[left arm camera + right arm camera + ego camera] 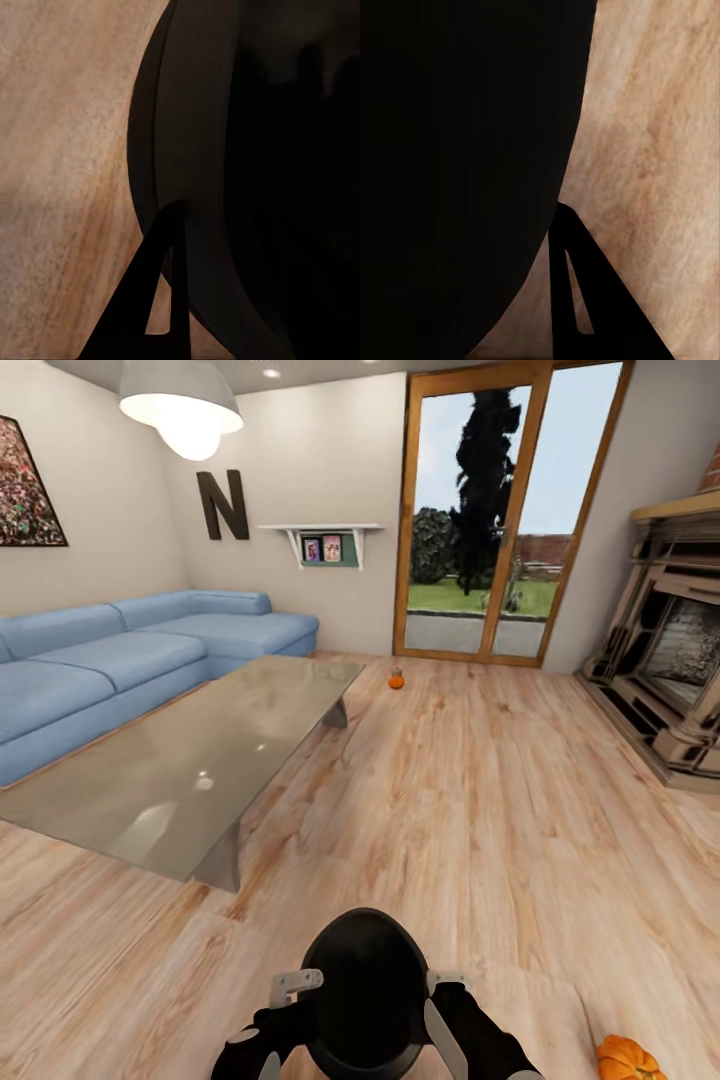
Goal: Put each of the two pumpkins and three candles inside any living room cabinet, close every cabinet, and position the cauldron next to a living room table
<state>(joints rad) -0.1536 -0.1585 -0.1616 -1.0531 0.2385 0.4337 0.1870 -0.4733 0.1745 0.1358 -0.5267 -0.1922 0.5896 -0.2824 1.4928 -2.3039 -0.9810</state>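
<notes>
Evidently rigid and hard-shelled, going by the look of the cauldron (362,985): black, smooth, round-bellied, probably weighty and slick enough to roll out of a one-sided hold. Hangs low over the wooden floor (480,790), just ahead of the trunk, flanked by both arms. Left jaws against one flank, right jaws against the other, one dark finger (161,270) of each lying along the curved wall in the wrist views; cannot tell whether either pair is clamped or apart. Best taken from two opposite sides at once, at the dark curved walls. Dark inside, contents not to be made out. Sits well apart from the grey glossy table (200,760) ahead on the left. Bare on the floor: one pumpkin (396,680) beyond the table's far corner, another pumpkin (628,1058) near the right arm.
</notes>
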